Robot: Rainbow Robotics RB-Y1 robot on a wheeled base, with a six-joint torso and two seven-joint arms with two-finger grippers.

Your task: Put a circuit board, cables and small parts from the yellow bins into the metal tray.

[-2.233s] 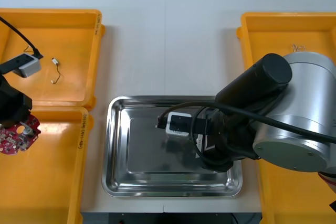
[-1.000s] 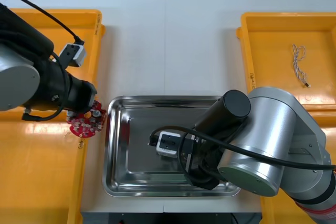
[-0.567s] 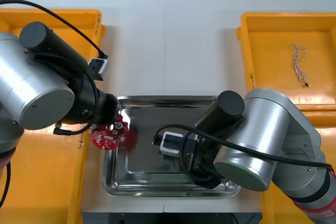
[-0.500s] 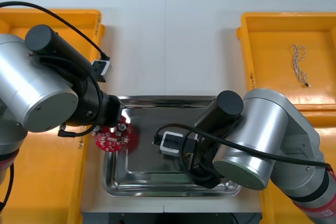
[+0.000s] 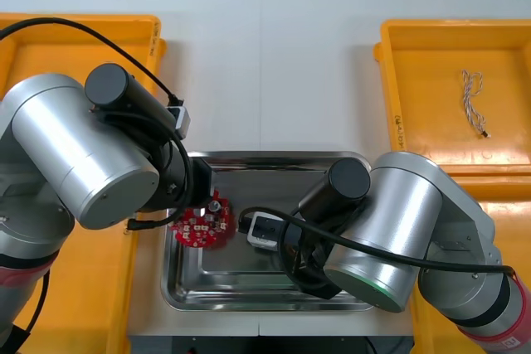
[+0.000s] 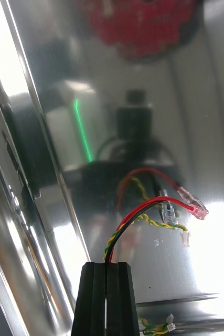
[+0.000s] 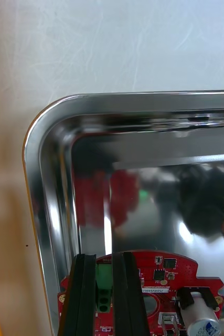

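Metal tray [image 5: 265, 157] sits mid-tabletop [image 5: 265, 55] btwn the yellow bins [image 5: 83, 304], shiny & bare inside. My left jaws are over its left part, just inside the rim, clenched on the round red circuit board [image 5: 203, 223]. In the left wrist view my fingers [image 7: 83, 294] grip the board's edge w/ a green block [image 7: 104, 278] btwn them, and the rest of the board sticks out past the tips. Board is over the tray floor w/ its red reflection in the metal; can't tell if it touches.

My right jaws are low in the tray's middle-to-right part, pinched tight on the red and yellow cable [image 6: 143, 207]. Strands, incl. a black one, arc out from the fingertips [image 6: 93, 294], connector ends close to the tray floor. Touching or not, can't tell.

Bins: far right bin [image 5: 431, 97] holds one thin twisted cable [image 5: 473, 101], well apart from the tray. Far left bin [image 5: 83, 47] is bare yellow where my arm doesn't cover it.
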